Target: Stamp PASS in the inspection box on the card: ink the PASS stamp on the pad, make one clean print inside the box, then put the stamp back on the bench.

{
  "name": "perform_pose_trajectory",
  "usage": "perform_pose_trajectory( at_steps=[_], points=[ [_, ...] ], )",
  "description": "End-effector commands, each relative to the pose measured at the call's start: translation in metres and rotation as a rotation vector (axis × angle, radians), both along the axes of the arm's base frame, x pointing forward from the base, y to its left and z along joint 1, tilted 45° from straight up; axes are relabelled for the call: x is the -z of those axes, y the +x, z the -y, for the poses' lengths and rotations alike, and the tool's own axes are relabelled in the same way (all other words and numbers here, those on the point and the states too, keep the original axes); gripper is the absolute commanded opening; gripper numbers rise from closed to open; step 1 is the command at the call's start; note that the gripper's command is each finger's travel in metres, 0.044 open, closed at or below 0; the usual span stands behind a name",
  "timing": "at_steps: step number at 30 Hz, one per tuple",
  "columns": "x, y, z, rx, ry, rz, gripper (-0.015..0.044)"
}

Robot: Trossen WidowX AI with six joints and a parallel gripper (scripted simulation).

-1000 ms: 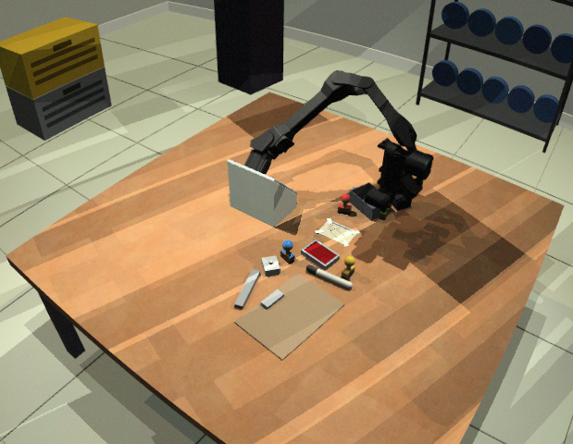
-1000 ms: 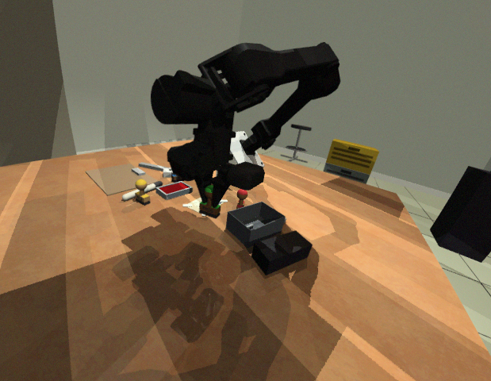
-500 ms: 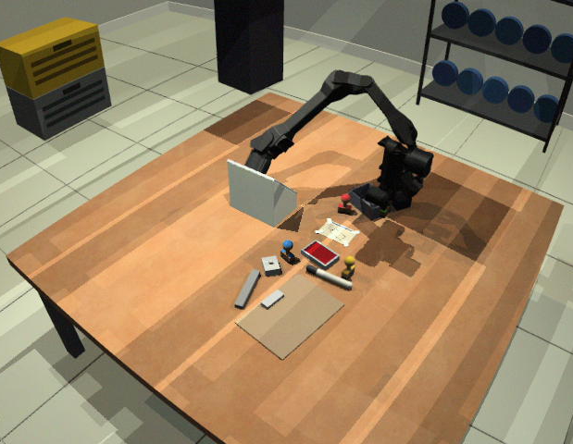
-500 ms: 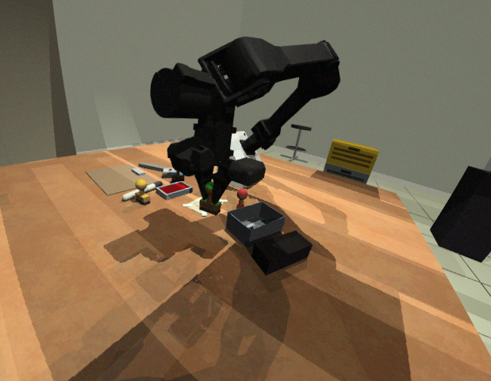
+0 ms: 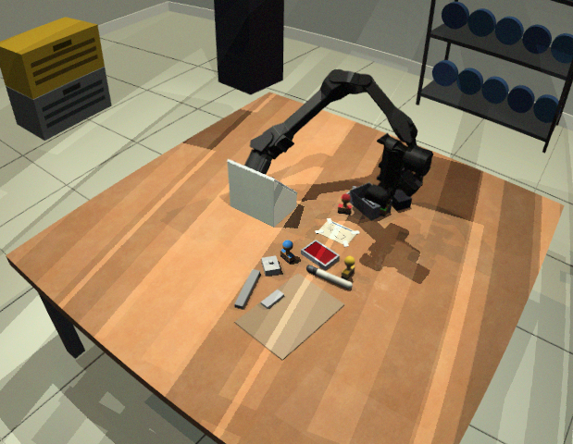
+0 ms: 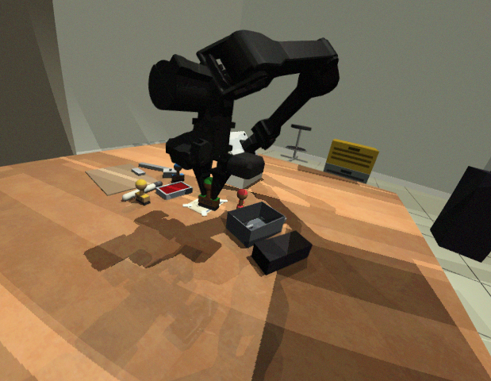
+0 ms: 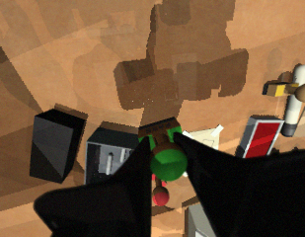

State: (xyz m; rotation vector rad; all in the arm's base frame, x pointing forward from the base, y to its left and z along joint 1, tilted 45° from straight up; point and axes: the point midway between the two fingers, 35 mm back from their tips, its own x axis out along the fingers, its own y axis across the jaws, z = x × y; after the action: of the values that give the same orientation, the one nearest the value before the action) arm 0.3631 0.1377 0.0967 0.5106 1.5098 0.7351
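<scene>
My gripper is shut on the green-knobbed stamp, gripping its stem below the knob. The stamp stands upright with its brown base low over the table, between the white card and the grey bin. I cannot tell whether the base touches the table. The red ink pad lies beyond the card. In the top view the arm hides most of the gripper.
A red-knobbed stamp stands by the bin. A yellow stamp, a marker and a blue stamp stand near the pad. A black box, a white panel and a cardboard sheet are nearby.
</scene>
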Motion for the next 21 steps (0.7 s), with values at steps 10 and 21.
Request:
perform_pose_trajectory(
  at_steps=[10,21],
  points=[
    [0.072,-0.010,0.079,0.010,-0.028,-0.007,0.0000],
    [0.128,-0.046,0.140,0.006,-0.018,-0.011,0.0000]
  ],
)
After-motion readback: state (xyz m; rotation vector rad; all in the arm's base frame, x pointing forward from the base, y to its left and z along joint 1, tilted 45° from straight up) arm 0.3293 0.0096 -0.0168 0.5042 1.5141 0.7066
